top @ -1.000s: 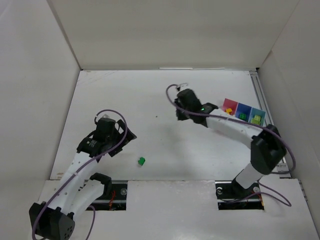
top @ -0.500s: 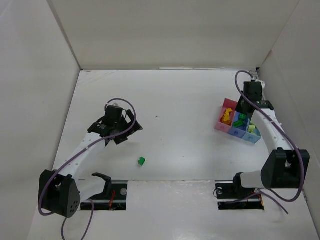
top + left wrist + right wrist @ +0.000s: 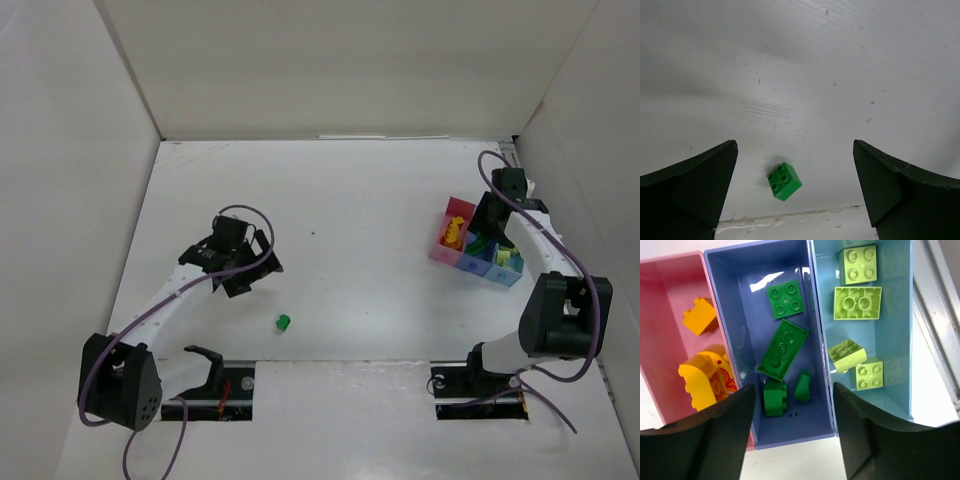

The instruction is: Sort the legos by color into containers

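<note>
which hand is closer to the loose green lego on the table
Left. The left hand hangs close by the green lego; the right hand is far off, over the containers.

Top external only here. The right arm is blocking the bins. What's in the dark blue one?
Observer: Right wrist shows four dark green legos in the dark blue bin, no other color.
Operator: Right jaws holding anything?
Observer: No. The right gripper is open and empty over that bin.
Operator: And the loose green brick?
Observer: Left wrist shows it on its side on the table, untouched between the jaws of the open left gripper.
</note>
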Controlling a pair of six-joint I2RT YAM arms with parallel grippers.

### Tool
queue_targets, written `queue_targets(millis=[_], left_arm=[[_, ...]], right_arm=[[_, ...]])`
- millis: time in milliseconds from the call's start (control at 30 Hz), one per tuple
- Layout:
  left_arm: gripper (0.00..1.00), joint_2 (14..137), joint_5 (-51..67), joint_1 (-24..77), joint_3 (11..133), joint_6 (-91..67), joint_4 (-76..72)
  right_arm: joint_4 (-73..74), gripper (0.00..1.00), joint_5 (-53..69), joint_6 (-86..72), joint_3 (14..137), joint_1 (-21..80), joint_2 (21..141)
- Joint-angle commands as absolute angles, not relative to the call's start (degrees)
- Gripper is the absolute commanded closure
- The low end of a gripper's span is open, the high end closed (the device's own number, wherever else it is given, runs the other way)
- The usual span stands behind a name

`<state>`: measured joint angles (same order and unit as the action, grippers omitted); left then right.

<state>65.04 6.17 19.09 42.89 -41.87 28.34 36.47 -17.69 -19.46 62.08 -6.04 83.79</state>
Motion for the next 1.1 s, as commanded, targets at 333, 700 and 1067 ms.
queue_targets(millis=[333, 700, 1067], left_arm=[[0.0, 59.42, 8.26, 24.24, 35.51, -49.74, 35.16], [0.09, 66.18, 2.64, 38.13, 37.26, -55.01, 38.76], [0.35, 72.77, -0.52, 44.55, 39.37, -53.44, 38.75]], right_arm=[[35.25, 0.27, -15.39, -17.67, 62.5, -6.24, 77.97], [34.1, 0.27, -11.95, -16.61, 61.44, -6.24, 76.73], [33.05, 0.27, -11.43, -16.61, 60.38, -6.24, 75.59]])
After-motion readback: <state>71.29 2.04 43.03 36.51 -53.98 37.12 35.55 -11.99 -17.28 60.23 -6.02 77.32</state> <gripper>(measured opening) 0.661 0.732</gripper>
